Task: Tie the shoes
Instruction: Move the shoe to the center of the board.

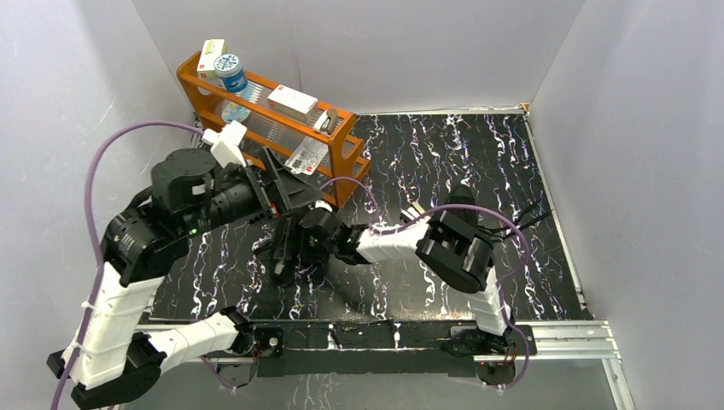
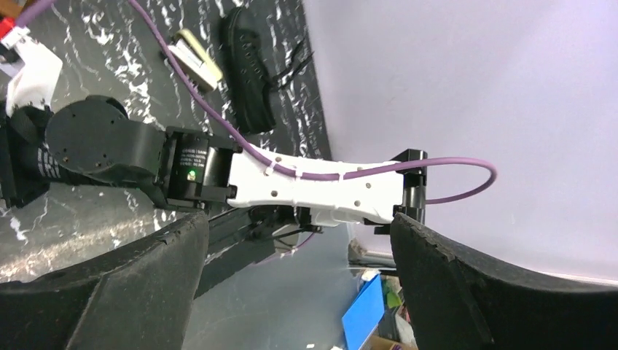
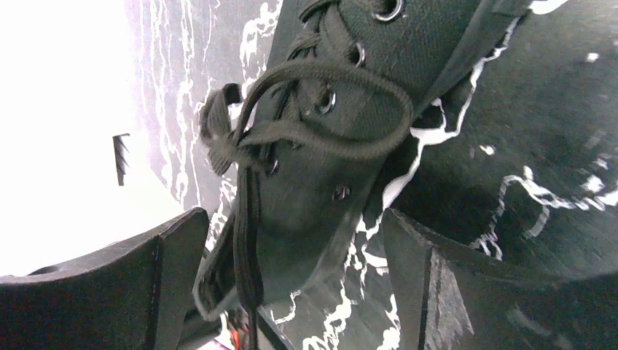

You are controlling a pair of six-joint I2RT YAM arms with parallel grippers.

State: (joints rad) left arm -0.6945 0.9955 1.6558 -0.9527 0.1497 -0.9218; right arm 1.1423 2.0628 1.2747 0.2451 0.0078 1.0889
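On the left, the left claw point(image 2: 297, 244) is wide open and holds nothing. It hangs up by the orange rack point(image 1: 346, 162), and I think it waits there so it can come in and help with the laces. Next, near the middle of the black table point(image 1: 512, 162), one shoe point(image 3: 415, 51) lies just in front of the rack. The right claw point(image 3: 291, 226) is right over this shoe with its two fingers point(image 3: 109, 284) spread apart, one on each side, gripping nothing. It looks placed there to get at the laces. One lace makes a big loop point(image 3: 404, 113) that comes out of a little knot point(image 3: 218, 142), so the bow looks partly made — I cannot tell if it is tight. Far to the right, near the wall, the other shoe point(image 2: 248, 73) lies beside a small striped box point(image 2: 193, 62). Its laces trail out on the table — it looks not yet tied.
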